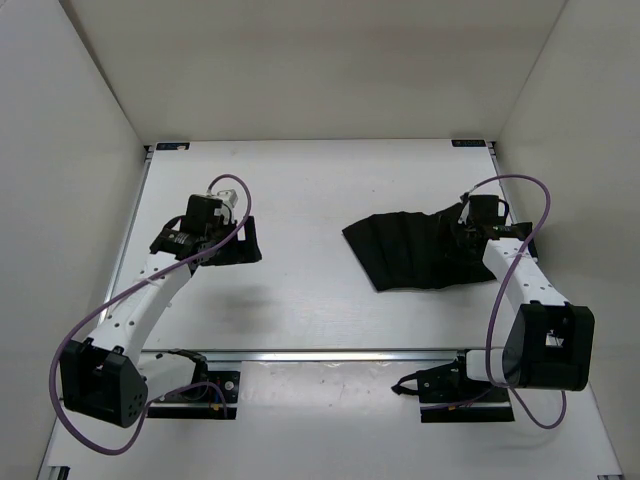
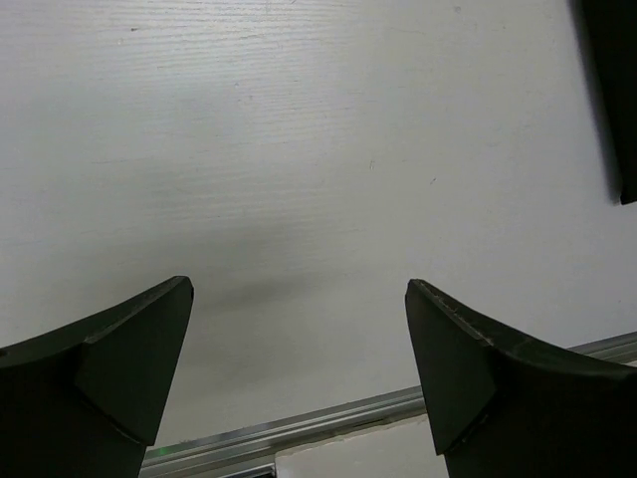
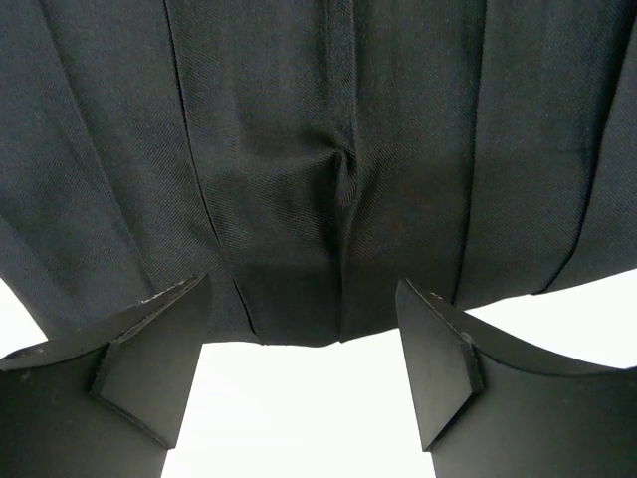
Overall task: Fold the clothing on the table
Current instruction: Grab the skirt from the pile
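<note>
The clothing (image 1: 410,250) is a black pleated garment lying in a compact shape on the right half of the white table (image 1: 300,180). My right gripper (image 1: 468,232) hangs over the garment's near edge. In the right wrist view the right gripper (image 3: 303,282) is open, its fingers (image 3: 149,358) standing either side of the clothing's (image 3: 328,119) hem, with bare table between them and no fabric pinched. My left gripper (image 1: 235,240) is over bare table on the left, well away from the garment. The left wrist view shows the left gripper (image 2: 299,283) wide open and holding nothing.
A silver rail (image 1: 330,353) runs along the table's near edge and also shows as the rail (image 2: 328,418) in the left wrist view. White walls close in the left, right and back sides. A dark straight-edged shape (image 2: 612,90) sits in the left wrist view's top right corner.
</note>
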`<action>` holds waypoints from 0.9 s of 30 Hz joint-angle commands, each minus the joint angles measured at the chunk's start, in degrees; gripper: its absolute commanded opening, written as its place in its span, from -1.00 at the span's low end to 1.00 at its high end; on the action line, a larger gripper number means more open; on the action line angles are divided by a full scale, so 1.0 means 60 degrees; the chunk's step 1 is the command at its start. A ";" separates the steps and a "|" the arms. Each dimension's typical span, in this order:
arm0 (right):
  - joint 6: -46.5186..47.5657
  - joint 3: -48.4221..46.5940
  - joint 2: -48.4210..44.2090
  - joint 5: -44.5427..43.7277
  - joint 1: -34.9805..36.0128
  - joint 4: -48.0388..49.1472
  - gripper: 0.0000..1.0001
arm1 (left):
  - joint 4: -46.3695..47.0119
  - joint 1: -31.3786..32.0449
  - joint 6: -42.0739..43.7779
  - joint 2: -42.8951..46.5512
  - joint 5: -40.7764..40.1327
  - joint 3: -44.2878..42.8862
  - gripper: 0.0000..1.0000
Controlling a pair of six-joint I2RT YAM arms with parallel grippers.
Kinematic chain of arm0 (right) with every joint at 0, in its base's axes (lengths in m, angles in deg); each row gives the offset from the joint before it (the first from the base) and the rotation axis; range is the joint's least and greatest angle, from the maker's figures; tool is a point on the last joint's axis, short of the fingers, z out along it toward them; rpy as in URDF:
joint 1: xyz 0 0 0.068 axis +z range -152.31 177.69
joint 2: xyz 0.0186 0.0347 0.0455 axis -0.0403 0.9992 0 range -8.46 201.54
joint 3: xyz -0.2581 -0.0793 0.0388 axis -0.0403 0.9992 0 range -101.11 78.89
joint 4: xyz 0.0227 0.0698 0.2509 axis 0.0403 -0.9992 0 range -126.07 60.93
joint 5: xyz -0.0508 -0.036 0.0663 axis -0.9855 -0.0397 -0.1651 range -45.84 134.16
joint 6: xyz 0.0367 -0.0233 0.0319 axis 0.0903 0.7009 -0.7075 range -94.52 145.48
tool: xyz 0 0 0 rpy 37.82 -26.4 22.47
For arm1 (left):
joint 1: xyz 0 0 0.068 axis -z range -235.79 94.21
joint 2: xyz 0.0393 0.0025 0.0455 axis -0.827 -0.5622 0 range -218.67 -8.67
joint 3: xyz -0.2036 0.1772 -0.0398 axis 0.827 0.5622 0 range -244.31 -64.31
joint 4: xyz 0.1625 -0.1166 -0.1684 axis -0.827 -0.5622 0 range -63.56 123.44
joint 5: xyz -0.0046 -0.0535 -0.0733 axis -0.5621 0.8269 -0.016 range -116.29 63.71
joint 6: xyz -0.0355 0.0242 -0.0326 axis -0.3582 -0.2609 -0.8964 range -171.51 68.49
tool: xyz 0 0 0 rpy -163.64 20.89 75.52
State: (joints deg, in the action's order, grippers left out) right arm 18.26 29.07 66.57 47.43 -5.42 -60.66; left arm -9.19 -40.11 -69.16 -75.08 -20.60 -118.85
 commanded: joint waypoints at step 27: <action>-0.0040 -0.3670 0.2613 0.0597 0.0327 0.0389 -1.00 | -0.0015 -0.0035 0.0554 -0.0489 0.0207 -0.0826 0.97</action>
State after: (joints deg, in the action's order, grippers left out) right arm 18.17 19.35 82.11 48.61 -6.23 -59.81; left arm -11.77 -39.32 -66.87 -77.88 -21.82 -121.50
